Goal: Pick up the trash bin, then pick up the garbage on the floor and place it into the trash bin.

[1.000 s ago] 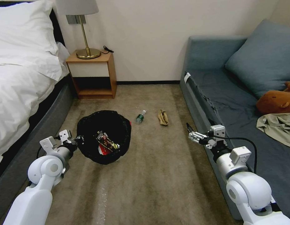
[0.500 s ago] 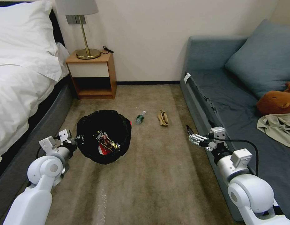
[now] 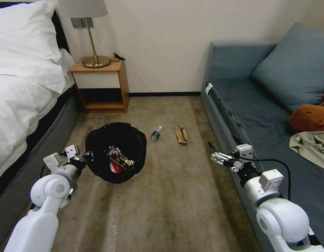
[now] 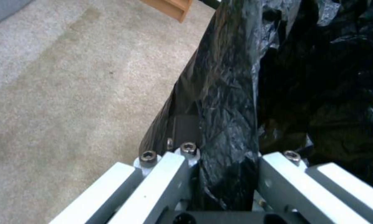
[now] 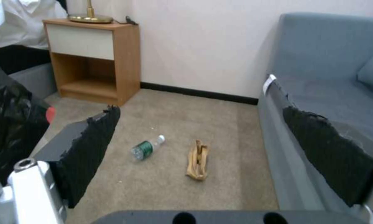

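Note:
The trash bin point(image 3: 116, 140), lined with a crinkled black bag, is on the left of the carpet with its mouth facing up towards me. My left gripper point(image 3: 84, 158) is shut on its near-left rim, and the black bag point(image 4: 228, 102) is pinched between the fingers point(image 4: 170, 174). Red-white and dark snack wrappers point(image 3: 119, 160) lie inside the bin. A small green bottle point(image 3: 155, 134) point(image 5: 147, 148) and a tan peel-like scrap point(image 3: 181, 134) point(image 5: 197, 159) lie on the floor beyond the bin. My right gripper point(image 3: 211, 151) point(image 5: 201, 112) hangs open by the sofa's edge, short of both pieces of garbage.
A bed point(image 3: 25, 91) runs along the left and a grey-blue sofa point(image 3: 259, 115) along the right. On the sofa are a plush toy point(image 3: 308, 117) and beige clothing point(image 3: 312, 147). A wooden nightstand point(image 3: 99, 85) with a lamp stands at the back wall. Open carpet point(image 3: 175, 196) lies before me.
The whole view has shifted slightly, so the camera moved. My right gripper has sunk a little along the sofa edge. The bin and left gripper look unchanged.

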